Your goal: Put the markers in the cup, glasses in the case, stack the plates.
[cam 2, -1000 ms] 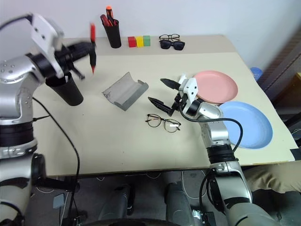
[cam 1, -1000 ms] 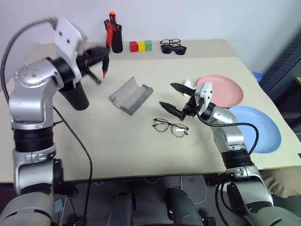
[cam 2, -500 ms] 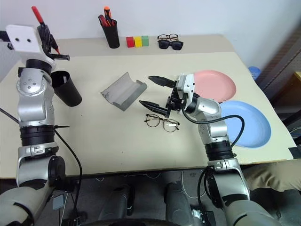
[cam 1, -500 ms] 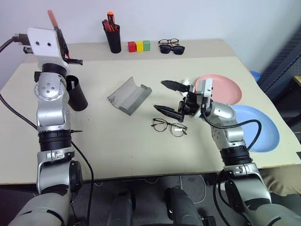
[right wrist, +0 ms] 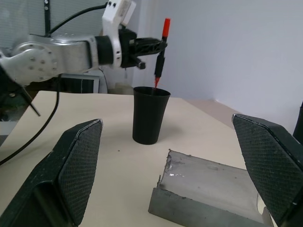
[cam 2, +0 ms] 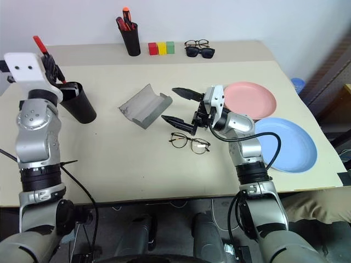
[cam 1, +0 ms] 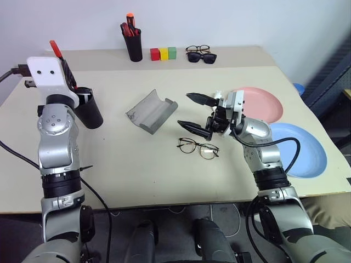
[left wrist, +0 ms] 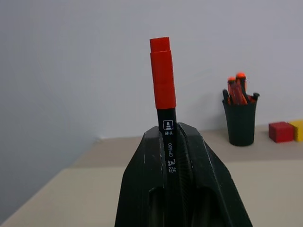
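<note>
One marker [right wrist: 160,56], one cup [right wrist: 150,115], two plates. Left tool [right wrist: 156,47] raised, clamping marker upright over cup; right tool [cam 1: 197,112] level, gaping wide above glasses [cam 1: 198,148].

The white block of the left wrist hides most of the left gripper [right wrist: 152,46] and the middle of the slim red-and-black marker [left wrist: 164,90] it is clamped on, and covers part of the rim of the wide black tapered cup [cam 1: 89,108]. Beside that cup, the marker's lower tip sits at the mouth; whether it is inside cannot be told. Right of the cup, the light blue round plate [cam 1: 300,149] lies partly behind the right forearm.
</note>
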